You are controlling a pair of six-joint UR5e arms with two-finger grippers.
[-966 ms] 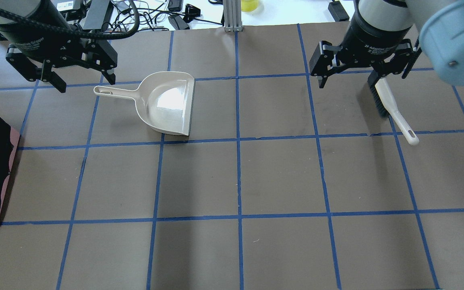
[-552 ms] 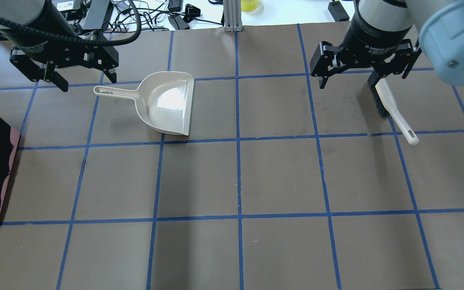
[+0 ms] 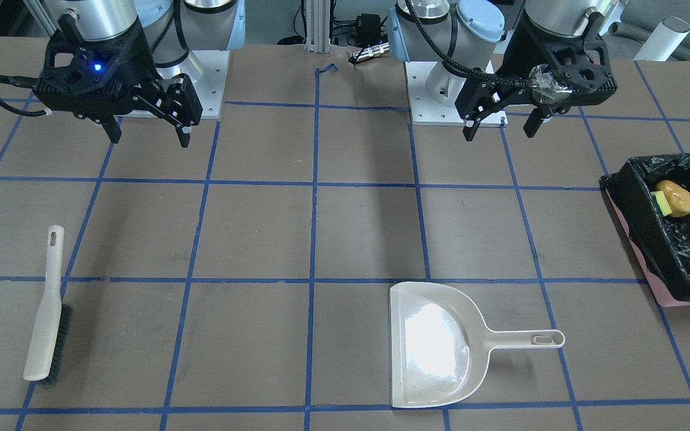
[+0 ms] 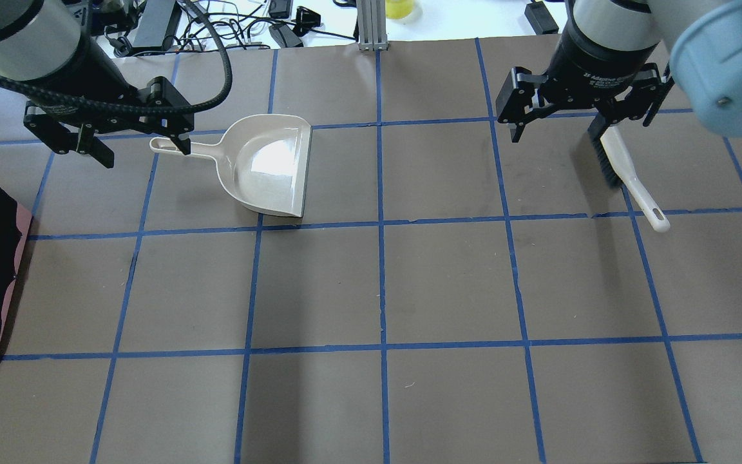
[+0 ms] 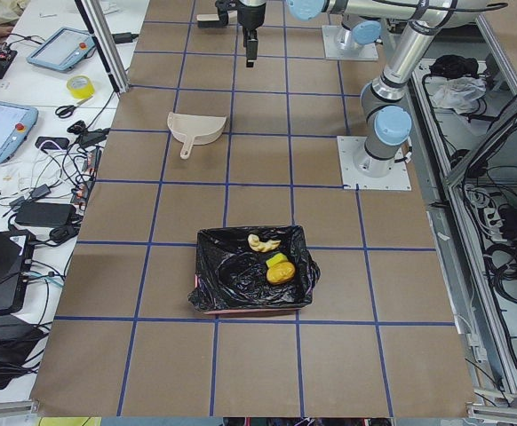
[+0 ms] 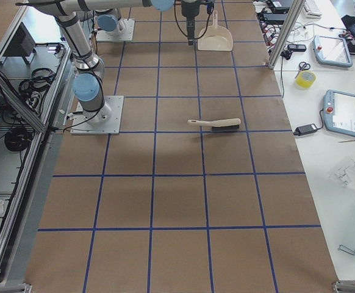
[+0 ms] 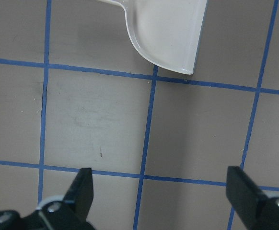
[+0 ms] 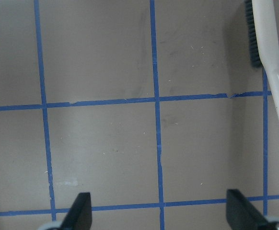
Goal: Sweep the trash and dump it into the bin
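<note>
Spanning the scene, the gridded desk (image 4: pixel 448 283) carries the black-lined pink bin (image 3: pixel 635 215) at its left end. The left tool (image 4: pixel 145 153) hangs empty, spread wide, above the desk near the dustpan (image 4: pixel 268 169). The right tool (image 4: pixel 554 132), equally wide, hangs near the brush (image 3: pixel 45 311). The trash (image 3: pixel 674 199) lies inside the bin.

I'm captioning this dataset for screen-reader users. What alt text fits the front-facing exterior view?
The trash lies inside the black-lined bin at the view's right edge. An empty dustpan and a brush rest on the gridded table, and the left gripper and right gripper hang open above it, holding nothing.
</note>
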